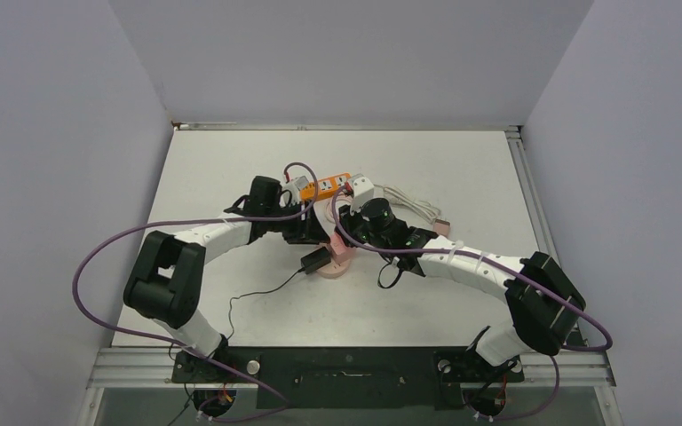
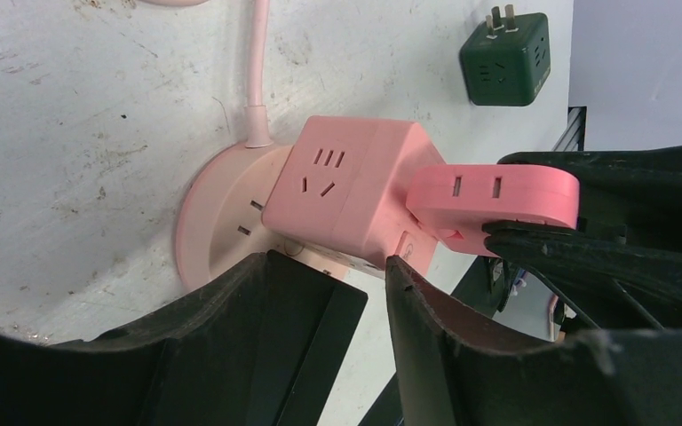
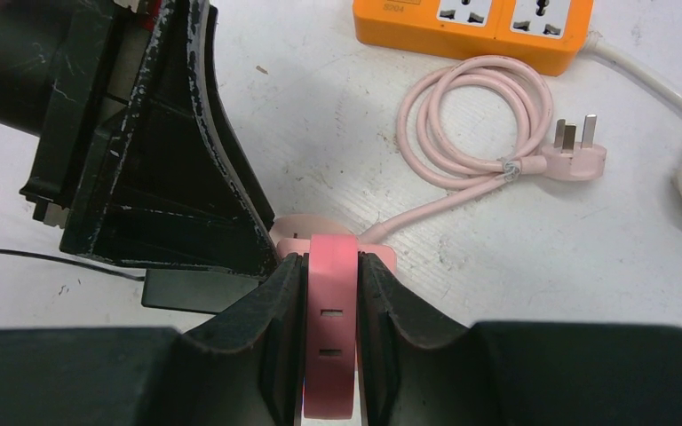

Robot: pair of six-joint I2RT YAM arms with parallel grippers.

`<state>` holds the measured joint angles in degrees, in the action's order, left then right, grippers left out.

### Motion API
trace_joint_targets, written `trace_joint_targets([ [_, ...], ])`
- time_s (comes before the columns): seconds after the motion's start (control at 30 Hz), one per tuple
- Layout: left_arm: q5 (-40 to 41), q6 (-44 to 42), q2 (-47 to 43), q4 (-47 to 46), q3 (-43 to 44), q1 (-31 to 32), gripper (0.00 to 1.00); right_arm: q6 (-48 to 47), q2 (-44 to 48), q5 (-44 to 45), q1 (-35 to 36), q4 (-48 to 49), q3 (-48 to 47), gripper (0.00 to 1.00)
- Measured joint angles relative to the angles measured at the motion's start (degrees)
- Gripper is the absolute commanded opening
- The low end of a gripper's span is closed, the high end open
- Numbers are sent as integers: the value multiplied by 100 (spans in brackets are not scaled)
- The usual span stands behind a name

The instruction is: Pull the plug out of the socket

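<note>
Plug (image 3: 331,355), flat and pink, pinched firmly in the closed right gripper (image 3: 331,266), joined to the side of the pink cube socket (image 2: 346,177) just on the arms' side of the orange power strip (image 3: 471,27). Left gripper (image 2: 330,259) part-closed about that socket, actual contact impossible to tell. Left arm (image 1: 222,232) and right arm (image 1: 471,262) stretched low and inward, wrists meeting short of the strip.

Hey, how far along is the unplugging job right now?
Done: the right gripper is clamped on the flat pink piece. In hand: the left gripper is at the pink cube, grip unclear. Left: the cube sits on the round base; nothing is separated.
</note>
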<state>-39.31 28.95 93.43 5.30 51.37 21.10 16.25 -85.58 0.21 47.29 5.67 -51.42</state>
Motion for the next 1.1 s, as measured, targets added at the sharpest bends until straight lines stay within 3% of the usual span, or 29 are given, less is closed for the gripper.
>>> trace_joint_targets([
  [0.57,9,-4,136,52,107,68,43,-74,0,190,157,94,33,6],
  [0.83,-20,-4,190,131,216,94,33,-184,-7,490,302,96,33,32],
  [1.1,-22,-2,223,197,291,101,31,-238,-33,492,382,66,55,38],
])
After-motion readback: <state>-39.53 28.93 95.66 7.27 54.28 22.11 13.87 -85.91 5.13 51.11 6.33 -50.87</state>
